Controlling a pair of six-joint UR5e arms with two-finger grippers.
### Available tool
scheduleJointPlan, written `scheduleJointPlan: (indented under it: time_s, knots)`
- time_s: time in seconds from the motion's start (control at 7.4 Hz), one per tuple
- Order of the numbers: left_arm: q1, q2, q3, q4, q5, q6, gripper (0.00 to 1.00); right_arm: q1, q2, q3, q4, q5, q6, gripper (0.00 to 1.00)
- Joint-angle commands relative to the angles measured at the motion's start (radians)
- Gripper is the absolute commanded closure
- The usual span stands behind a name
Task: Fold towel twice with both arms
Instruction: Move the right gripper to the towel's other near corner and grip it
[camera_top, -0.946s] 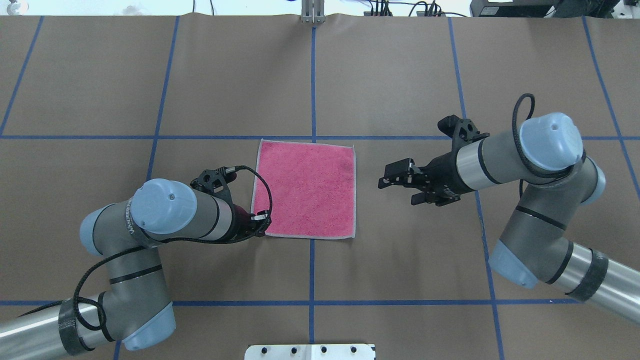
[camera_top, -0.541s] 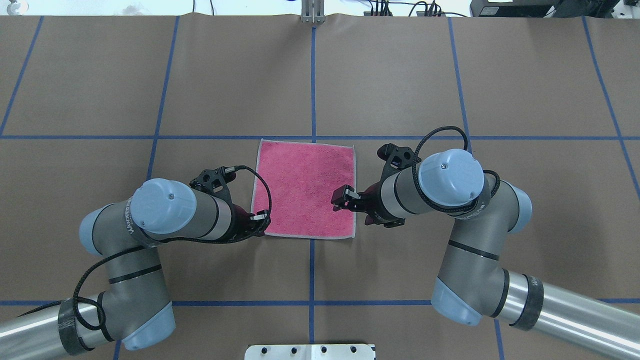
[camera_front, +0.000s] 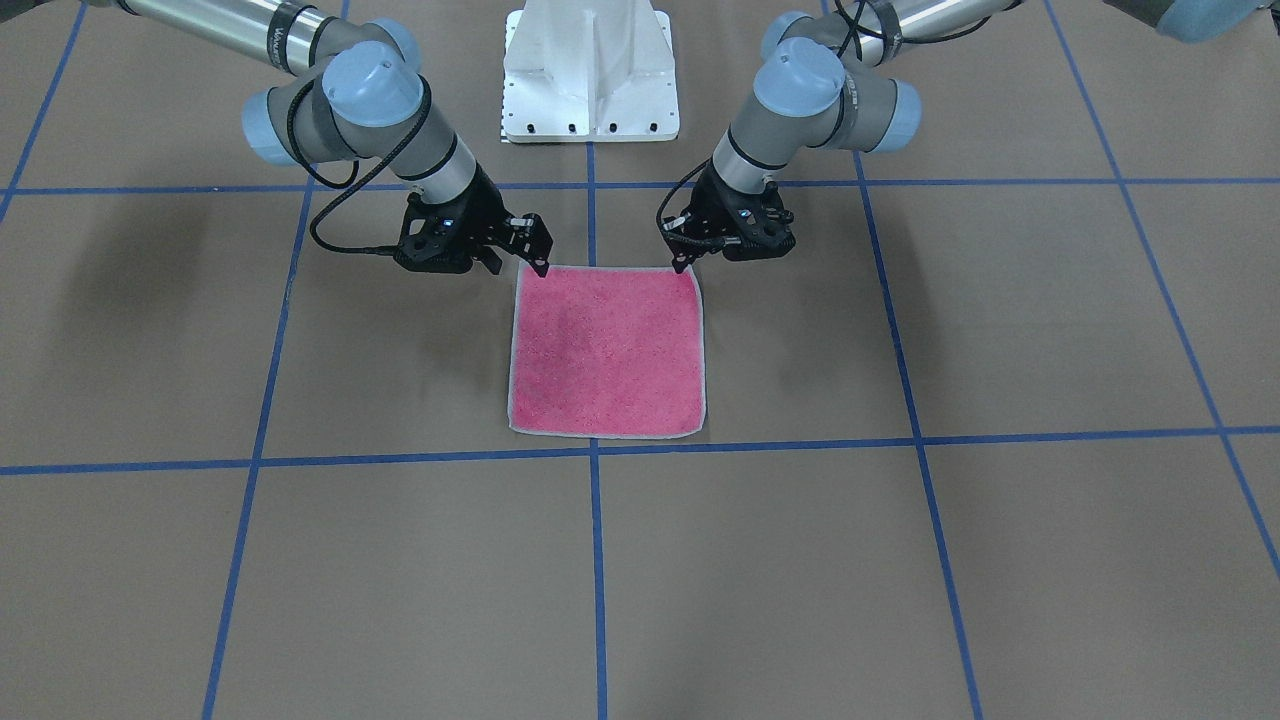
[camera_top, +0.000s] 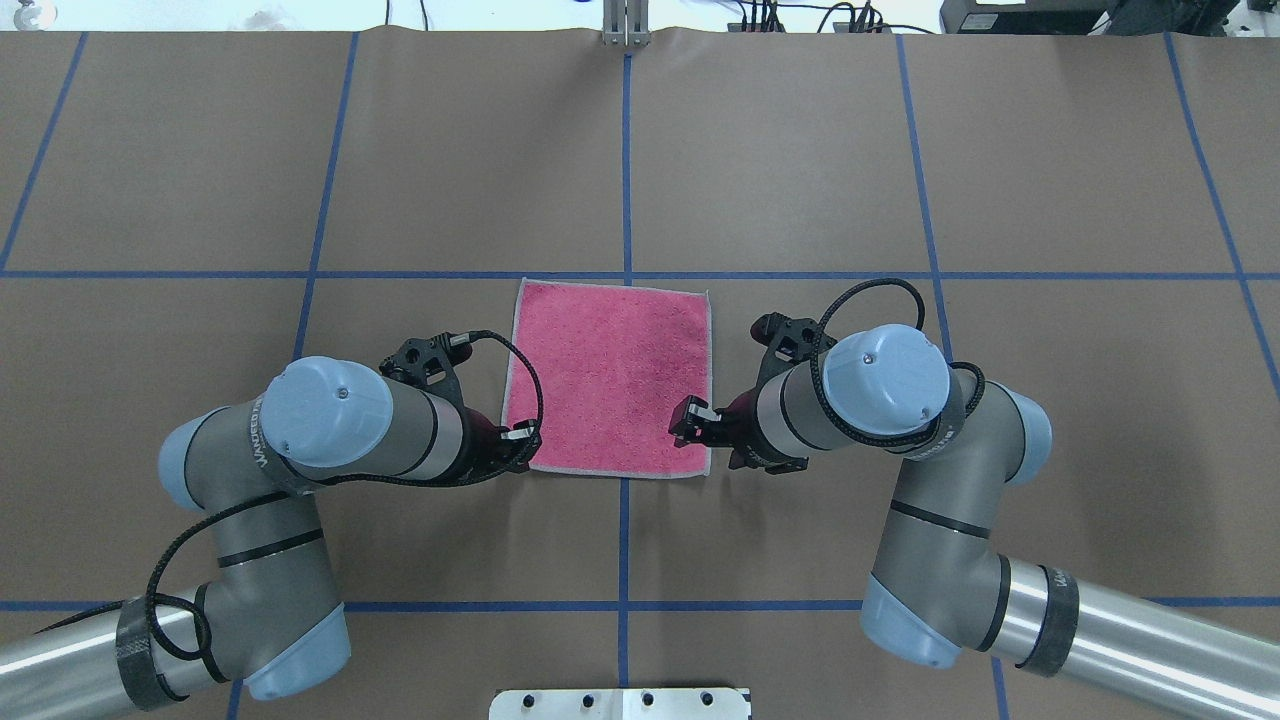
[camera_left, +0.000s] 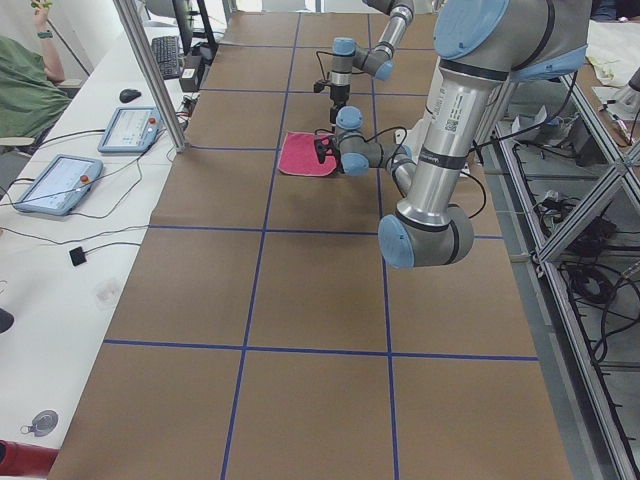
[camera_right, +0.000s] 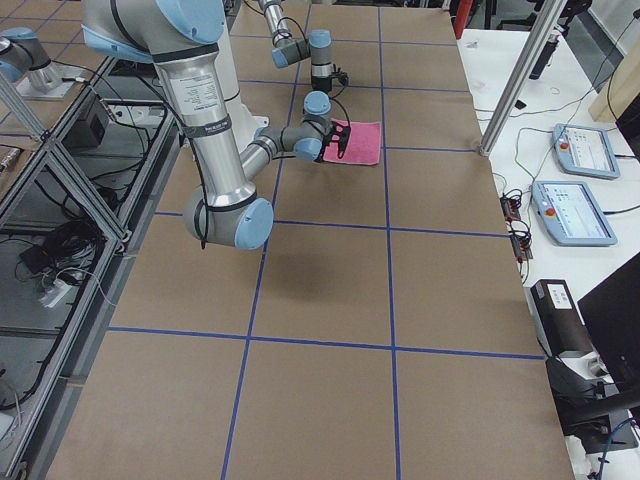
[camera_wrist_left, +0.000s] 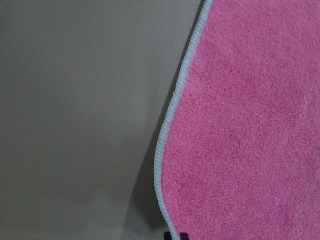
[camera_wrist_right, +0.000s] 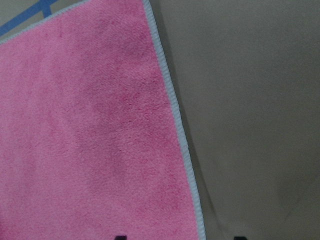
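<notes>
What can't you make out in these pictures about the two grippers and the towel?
- Left gripper: too small and dark in the front-facing view to tell a grasp; in the overhead view its own wrist and cable cover it.
- Left wrist view: the fingertips are cut off by the bottom edge.
- Towel underside: hidden, pink face up in every view.
- Side views: right gripper and the towel's corners are too small.

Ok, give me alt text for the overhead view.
A pink towel lies flat, unfolded, on a brown table. The left arm and right arm reach in from the bottom, jaws at its two near corners.
</notes>
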Motion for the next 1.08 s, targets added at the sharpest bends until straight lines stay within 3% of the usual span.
scheduleJointPlan:
  time_s: [0.0,0.27,0.41,0.54,0.81,0.95]
  knots:
    - [0.000,-0.001,-0.002,0.000,-0.002,0.001,1.00,-0.014,0.007,-0.012,0.000,-0.002,-0.002,0.32]
    - [0.000,0.000,-0.002,-0.002,-0.002,0.001,1.00,-0.014,0.010,-0.035,0.000,-0.002,-0.002,0.44]
    - [0.000,0.000,-0.002,-0.002,-0.002,0.001,1.00,-0.016,0.010,-0.041,0.000,-0.002,-0.002,0.45]
    - [-0.002,0.000,-0.002,-0.002,-0.002,0.001,1.00,-0.016,0.012,-0.041,0.000,-0.002,-0.002,0.54]
    - [0.000,0.000,-0.002,-0.002,-0.002,0.001,1.00,-0.016,0.010,-0.035,0.001,0.000,-0.002,0.99]
    - [-0.002,0.000,-0.002,-0.002,-0.002,0.001,1.00,-0.013,0.010,-0.029,0.003,0.003,-0.004,1.00]
